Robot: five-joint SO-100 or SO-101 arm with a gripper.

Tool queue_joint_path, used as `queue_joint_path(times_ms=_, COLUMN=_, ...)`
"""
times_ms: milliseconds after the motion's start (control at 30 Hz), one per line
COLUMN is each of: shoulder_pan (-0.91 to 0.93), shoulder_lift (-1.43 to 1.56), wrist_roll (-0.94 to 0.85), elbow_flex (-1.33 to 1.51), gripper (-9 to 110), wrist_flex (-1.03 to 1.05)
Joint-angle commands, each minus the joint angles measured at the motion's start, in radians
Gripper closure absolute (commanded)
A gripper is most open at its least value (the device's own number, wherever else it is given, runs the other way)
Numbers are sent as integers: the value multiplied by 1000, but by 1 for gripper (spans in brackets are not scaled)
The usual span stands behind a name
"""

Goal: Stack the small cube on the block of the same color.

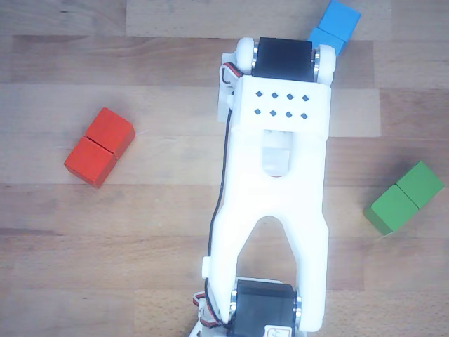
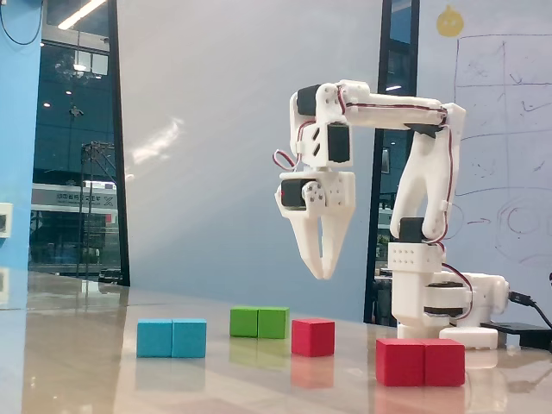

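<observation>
In the fixed view the small red cube (image 2: 312,336) sits on the table between the green and red blocks. The red oblong block (image 2: 421,362), with a seam across its middle, lies in front to the right. It also shows at the left of the other view (image 1: 98,147). My gripper (image 2: 327,274) points straight down and hangs well above the small cube, slightly to its right. Its fingers meet at the tips and hold nothing. In the other view the white arm (image 1: 280,175) hides the gripper and the small cube.
A blue oblong block (image 2: 172,337) lies at the left and a green one (image 2: 259,322) behind the cube. In the other view the blue block (image 1: 335,27) is at the top and the green block (image 1: 403,198) at the right. The arm's base (image 2: 440,297) stands at the right.
</observation>
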Motion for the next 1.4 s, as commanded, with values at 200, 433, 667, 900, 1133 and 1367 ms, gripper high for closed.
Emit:
queue_joint_path(times_ms=200, shoulder_pan=-5, shoulder_lift=-12, wrist_roll=-6, elbow_flex=-94, gripper=101, wrist_flex=5)
queue_joint_path(times_ms=433, shoulder_pan=-6, shoulder_lift=-12, wrist_roll=-6, elbow_flex=-92, gripper=101, wrist_flex=12)
queue_joint_path(times_ms=667, shoulder_pan=-6, shoulder_lift=-12, wrist_roll=-8, elbow_flex=-89, gripper=88, wrist_flex=12)
queue_joint_path(times_ms=900, shoulder_pan=-5, shoulder_lift=-51, wrist_roll=-8, elbow_flex=-87, gripper=74, wrist_flex=14)
queue_joint_path(times_ms=1133, shoulder_pan=2, shoulder_lift=-104, wrist_roll=-8, elbow_flex=-87, gripper=68, wrist_flex=14)
queue_joint_path(times_ms=1367, shoulder_pan=3, shoulder_lift=-121, wrist_roll=-8, elbow_flex=-49, gripper=68, wrist_flex=12)
